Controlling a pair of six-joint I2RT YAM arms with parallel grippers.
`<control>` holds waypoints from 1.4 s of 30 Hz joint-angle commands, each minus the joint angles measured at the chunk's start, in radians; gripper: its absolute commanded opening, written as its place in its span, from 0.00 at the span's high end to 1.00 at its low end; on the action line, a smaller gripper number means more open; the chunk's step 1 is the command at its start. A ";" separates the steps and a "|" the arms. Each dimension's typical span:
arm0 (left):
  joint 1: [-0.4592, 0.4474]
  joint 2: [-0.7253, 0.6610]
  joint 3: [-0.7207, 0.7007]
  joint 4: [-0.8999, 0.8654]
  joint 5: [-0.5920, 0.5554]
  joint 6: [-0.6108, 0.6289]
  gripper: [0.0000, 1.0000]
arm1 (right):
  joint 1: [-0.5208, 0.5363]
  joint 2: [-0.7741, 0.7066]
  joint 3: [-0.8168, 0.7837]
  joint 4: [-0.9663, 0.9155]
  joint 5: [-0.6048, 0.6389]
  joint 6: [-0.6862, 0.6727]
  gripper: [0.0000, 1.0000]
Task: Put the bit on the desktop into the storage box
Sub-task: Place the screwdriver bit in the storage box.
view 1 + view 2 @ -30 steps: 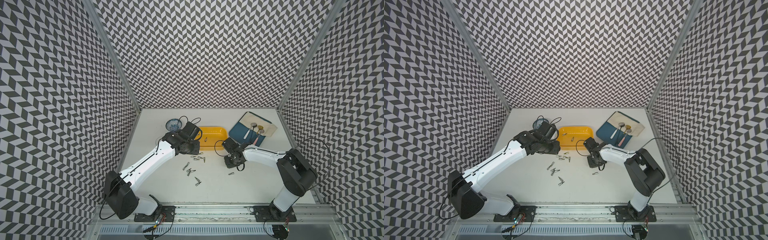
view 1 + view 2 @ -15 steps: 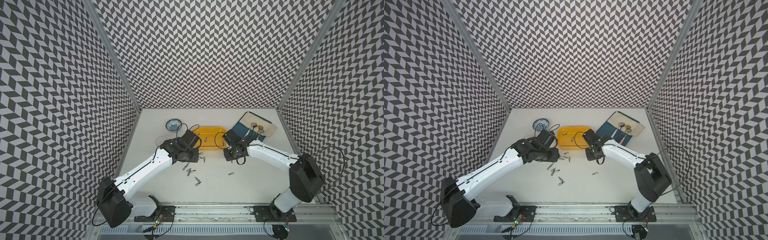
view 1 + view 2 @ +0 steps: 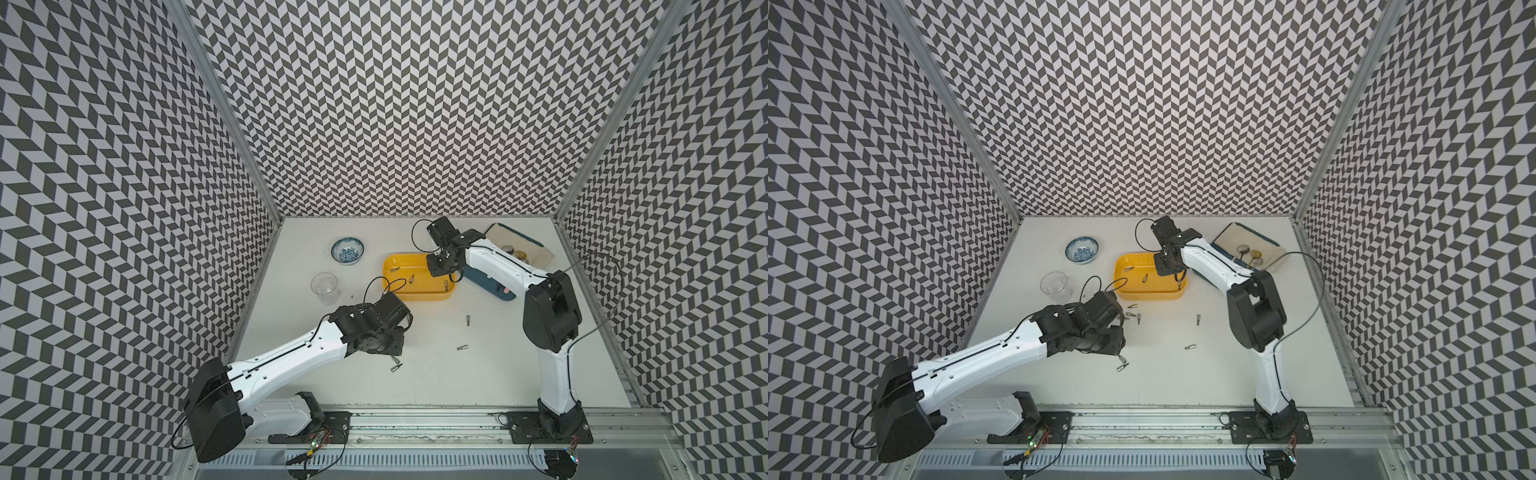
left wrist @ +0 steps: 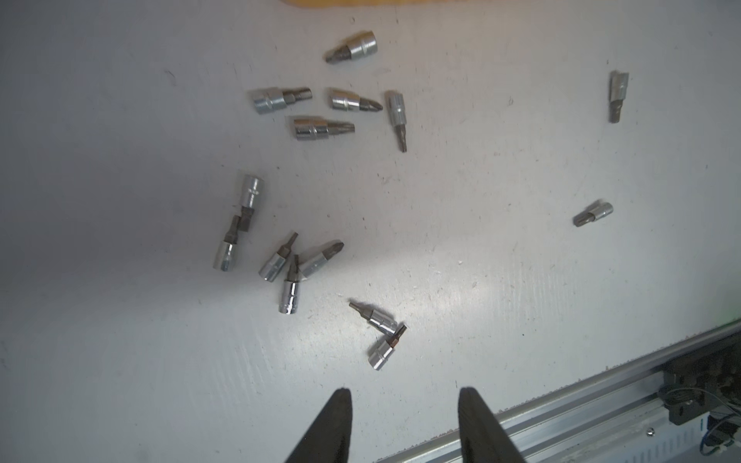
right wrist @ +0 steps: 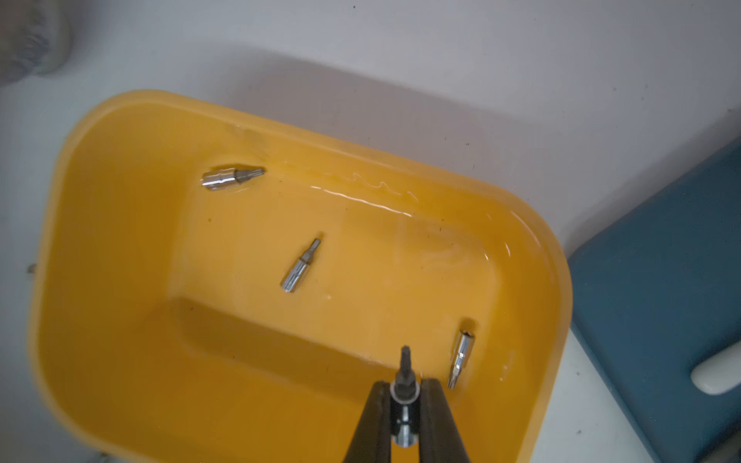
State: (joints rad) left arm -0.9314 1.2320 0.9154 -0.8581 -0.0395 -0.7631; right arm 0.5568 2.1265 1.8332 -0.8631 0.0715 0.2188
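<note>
Bit (image 5: 405, 375), shiny metal, dark-tipped, sitting clamped between right fingers (image 5: 375, 421) over glossy yellow plastic storage box (image 5: 120, 240); left fingers (image 4: 333, 421) hanging apart above scuffed desk (image 4: 501, 260), bases cropped.

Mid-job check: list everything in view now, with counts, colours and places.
storage box: one, yellow, back of desktop
bits in box: three, silver, on its floor
held bit: one, silver, above the box
loose bits: fourteen in left wrist view, silver, on desktop
bowl: one, blue-patterned, left of box
glass: one, clear, near bowl
tray: one, blue and cream, right of box
left gripper: one, black, open above loose bits
right gripper: one, black, shut on held bit
</note>
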 commanded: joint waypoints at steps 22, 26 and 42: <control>-0.035 0.119 -0.109 0.139 0.014 -0.110 0.52 | -0.026 0.277 0.201 -0.081 0.000 -0.076 0.81; -0.035 0.149 -0.107 0.132 0.011 -0.113 0.51 | -0.026 0.259 0.207 -0.071 0.004 -0.072 0.68; -0.019 0.223 -0.081 0.142 -0.007 -0.099 0.40 | -0.026 -0.137 0.074 -0.080 0.046 -0.021 0.52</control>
State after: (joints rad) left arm -0.9592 1.4456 0.8154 -0.7334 -0.0307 -0.8753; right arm 0.5339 2.1372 1.9526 -0.9577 0.0811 0.1738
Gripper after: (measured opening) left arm 0.595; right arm 0.482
